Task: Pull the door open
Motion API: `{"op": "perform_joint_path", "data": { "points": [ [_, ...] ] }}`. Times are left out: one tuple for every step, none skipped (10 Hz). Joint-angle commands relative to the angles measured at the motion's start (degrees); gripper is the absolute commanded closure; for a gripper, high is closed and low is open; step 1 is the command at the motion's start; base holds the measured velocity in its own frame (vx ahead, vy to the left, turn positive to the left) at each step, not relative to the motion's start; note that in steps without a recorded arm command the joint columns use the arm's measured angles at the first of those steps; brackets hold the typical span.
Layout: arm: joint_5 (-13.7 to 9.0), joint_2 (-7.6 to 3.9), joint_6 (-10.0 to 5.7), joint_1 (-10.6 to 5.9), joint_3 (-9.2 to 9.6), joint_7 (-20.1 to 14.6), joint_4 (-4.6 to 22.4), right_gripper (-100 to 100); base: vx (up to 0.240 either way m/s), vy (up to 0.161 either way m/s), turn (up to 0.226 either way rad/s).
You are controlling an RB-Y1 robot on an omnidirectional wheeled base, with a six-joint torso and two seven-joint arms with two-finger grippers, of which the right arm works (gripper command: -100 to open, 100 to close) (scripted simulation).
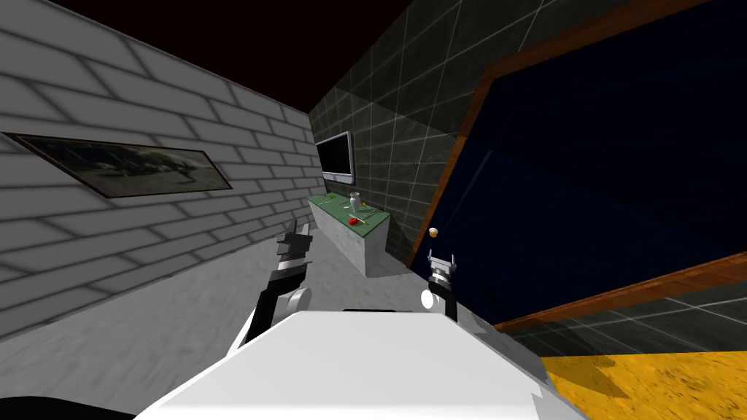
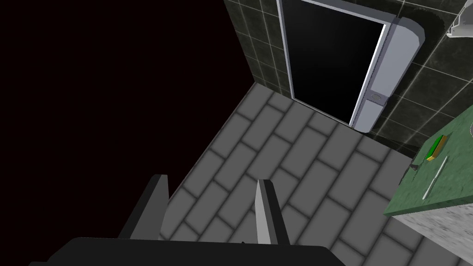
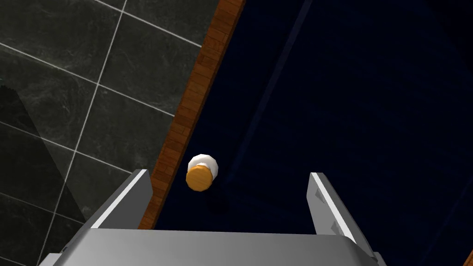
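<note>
Right wrist view: right pincer [image 3: 228,174], fingers spread, faces the dark blue door [image 3: 346,92]. Its orange knob [image 3: 202,172], at the door's edge beside the brown frame [image 3: 184,120], lies just ahead, off-centre between the fingers. The left pincer [image 2: 211,180], likewise spread, is farther away.

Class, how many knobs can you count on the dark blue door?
1: the knob sits beside the door's wooden frame, just ahead of the open right gripper.

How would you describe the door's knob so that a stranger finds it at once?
Find the large dark blue door set in a brown wooden frame in the dark tiled wall. Near its edge beside that frame sits a small round knob, orange-brown faced on a white base. It is the only bright thing on the plain dark door.
</note>
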Motion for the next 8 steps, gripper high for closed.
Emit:
{"op": "perform_joint_path", "data": {
  "points": [
    [-1.6, 0.0, -0.78, -0.79, -0.23, -1.8, 2.6, -100, 0.07, -0.079, 0.167],
    [-2.6, -0.09, -1.23, -1.24, -0.4, -2.9, 4.2, -100, 0.081, -0.091, 0.145],
    [-3.6, -0.17, -1.66, -1.67, -0.58, -3.9, 5.7, -100, 0.077, -0.082, 0.127],
    [-4.5, -0.25, -2.09, -2.11, -0.75, -5.0, 7.2, -100, 0.066, -0.075, 0.132],
    [-5.5, -0.33, -2.52, -2.55, -0.92, -6.0, 8.7, -100, 0.063, -0.08, 0.152],
    [-6.4, -0.41, -2.95, -2.99, -1.09, -7.1, 10.2, -100, 0.062, -0.071, 0.153],
    [-7.3, -0.48, -3.34, -3.38, -1.25, -8.0, 11.6, -100, 0.065, -0.064, 0.13],
    [-8.1, -0.54, -3.73, -3.78, -1.4, -9.0, 13.0, -100, 0.056, -0.072, 0.133]
  ]
}}
